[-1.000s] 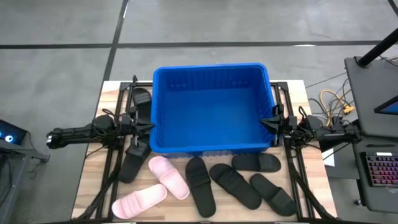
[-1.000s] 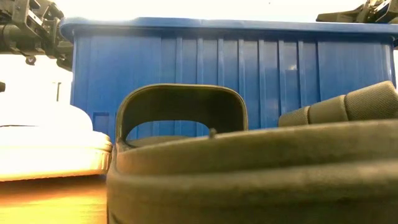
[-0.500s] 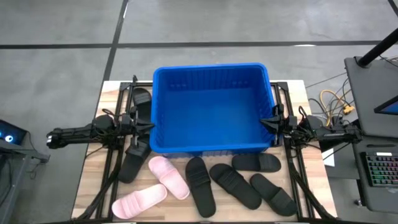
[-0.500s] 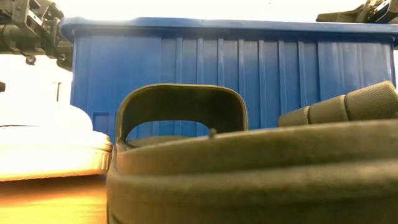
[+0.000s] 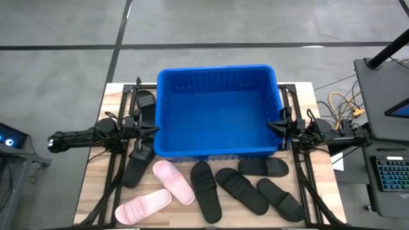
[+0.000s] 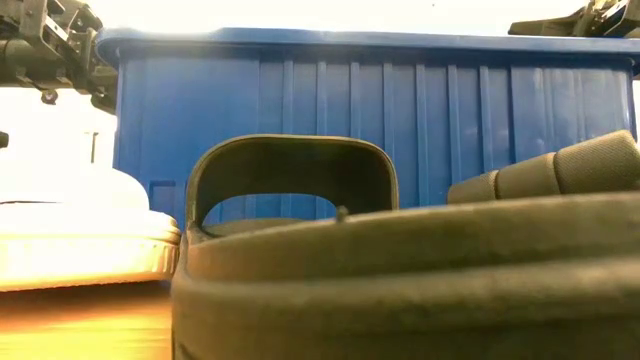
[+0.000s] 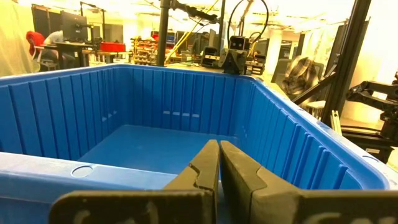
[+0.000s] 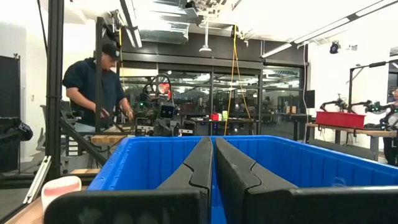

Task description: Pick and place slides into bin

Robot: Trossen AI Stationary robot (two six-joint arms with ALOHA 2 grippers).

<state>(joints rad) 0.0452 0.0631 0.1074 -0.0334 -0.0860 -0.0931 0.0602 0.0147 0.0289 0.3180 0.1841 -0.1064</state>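
Left gripper (image 5: 155,128): fully closed, empty, at the bin's left rim.
Bin (image 5: 217,150): mid-tabletop (image 5: 96,185), nothing inside.
Slides (image 5: 206,190): on the tabletop, most in front of the bin, two black ones to its left.
Right gripper (image 5: 271,124): fully closed, empty, at the bin's right rim.

Even overhead light leaves soft shadows in the high view, while the low view is blown out above the bin (image 6: 370,110), its nearest black slide (image 6: 400,280) blurred, and ceiling lamps glare in both wrist views.
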